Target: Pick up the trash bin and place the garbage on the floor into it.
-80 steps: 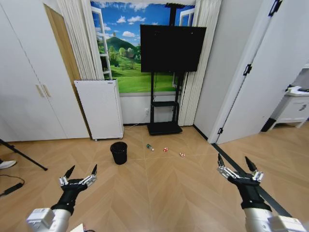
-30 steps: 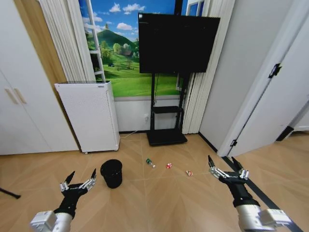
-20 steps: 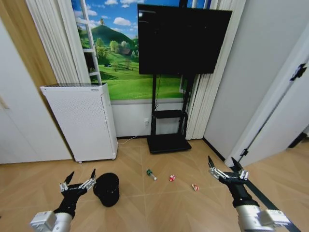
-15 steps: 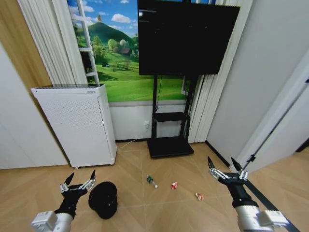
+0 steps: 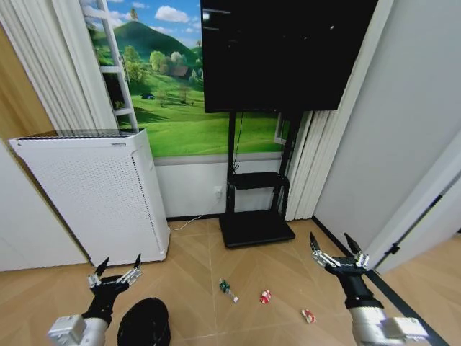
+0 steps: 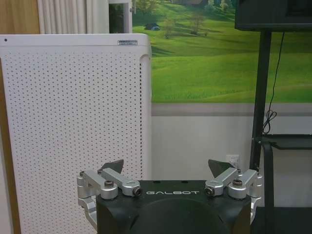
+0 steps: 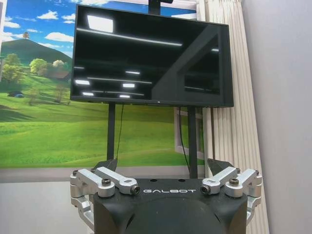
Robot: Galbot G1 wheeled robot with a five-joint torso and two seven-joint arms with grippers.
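A herringbone wooden floor (image 5: pixel 194 259) runs up to a wall with a green landscape mural, a dark television (image 5: pixel 281 54) on a black stand, and a tall white air purifier (image 5: pixel 90 194) on the robot's left.

The trash bin (image 5: pixel 144 324) sits low at the left of the head view, its round black mouth facing the camera, just below and beside the left gripper (image 5: pixel 115 272). That gripper is held out in front of the robot with its fingers spread wide and nothing between them; from its wrist camera it faces the purifier, not the bin. The garbage lies near the bin to the right, in a loose row: a small green-and-white bottle (image 5: pixel 227 289), a red-and-white scrap (image 5: pixel 265 295), and a second scrap (image 5: pixel 308 316) just below the right gripper (image 5: pixel 339 252), which is also spread wide and empty, pointing toward the television.

The step in hand appears to be closing in on the bin. To do it well, the left arm should probably tip down and come over the rim, one finger inside and one outside the mesh wall, gripping firmly enough that the light bin does not swing or tip when lifted
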